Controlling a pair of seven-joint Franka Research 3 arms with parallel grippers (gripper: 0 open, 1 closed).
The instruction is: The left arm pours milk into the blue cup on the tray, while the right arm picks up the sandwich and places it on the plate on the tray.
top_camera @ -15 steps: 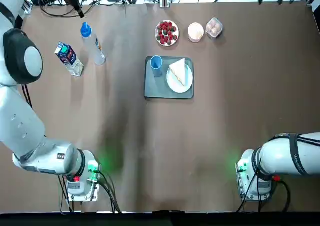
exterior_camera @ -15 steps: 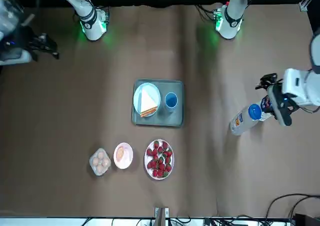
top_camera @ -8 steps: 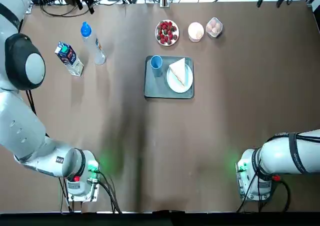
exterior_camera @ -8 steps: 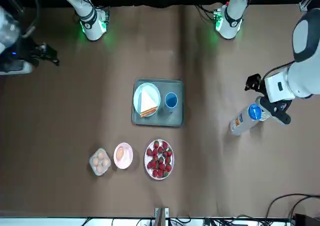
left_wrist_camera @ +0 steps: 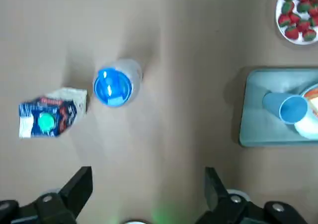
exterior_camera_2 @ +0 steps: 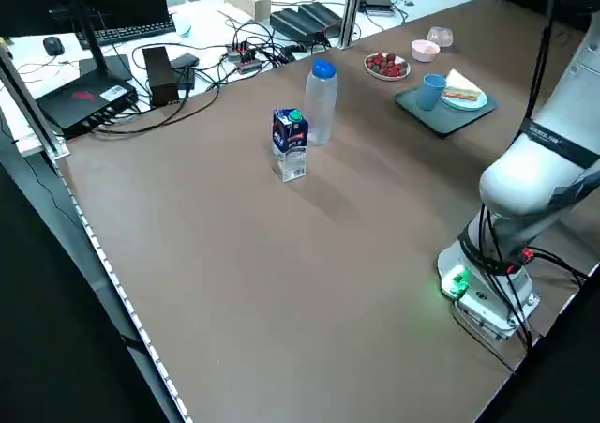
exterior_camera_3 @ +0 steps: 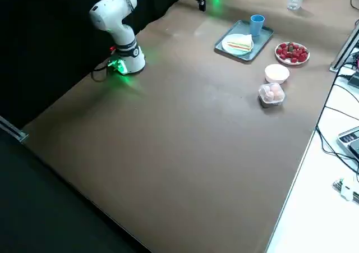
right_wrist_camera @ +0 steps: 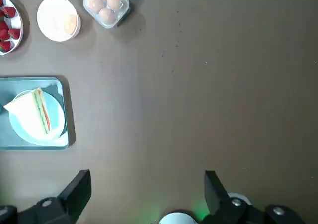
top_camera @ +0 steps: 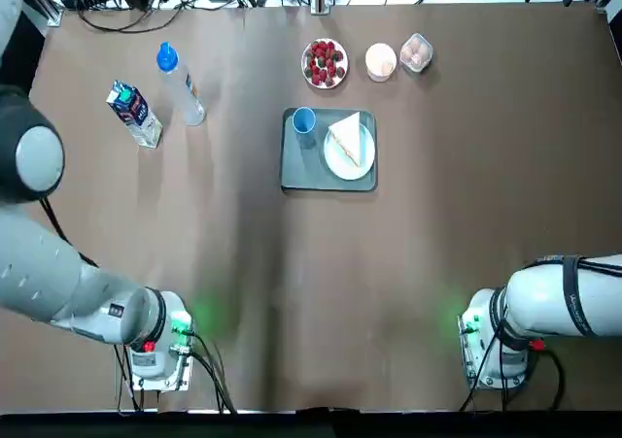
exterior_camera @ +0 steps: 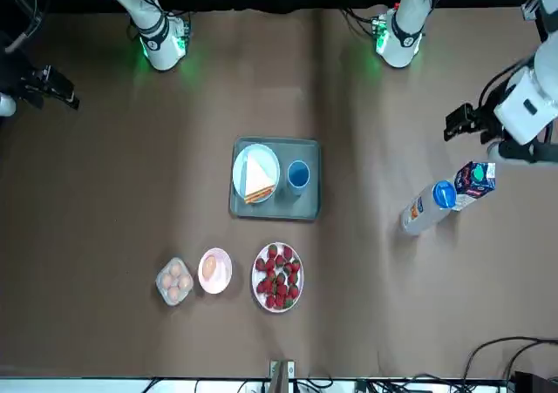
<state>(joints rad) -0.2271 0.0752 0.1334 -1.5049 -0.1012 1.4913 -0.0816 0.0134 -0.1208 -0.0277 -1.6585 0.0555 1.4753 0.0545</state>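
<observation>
The milk (top_camera: 134, 114), a small blue-and-white carton with a green mark on its gable top, stands upright on the brown table (top_camera: 292, 283), just beside a clear bottle (top_camera: 180, 84) with a blue cap. Wide bare table lies between these and the tray (top_camera: 296, 171), which holds the blue cup (top_camera: 303, 120) and the plate (top_camera: 362, 161) bearing the sandwich (top_camera: 348, 137). The left gripper (left_wrist_camera: 148, 189) hovers high above carton and bottle, jaws wide apart, touching nothing. The right gripper (right_wrist_camera: 148, 189) hangs high over the table's right side, jaws likewise apart, well clear of the tray
</observation>
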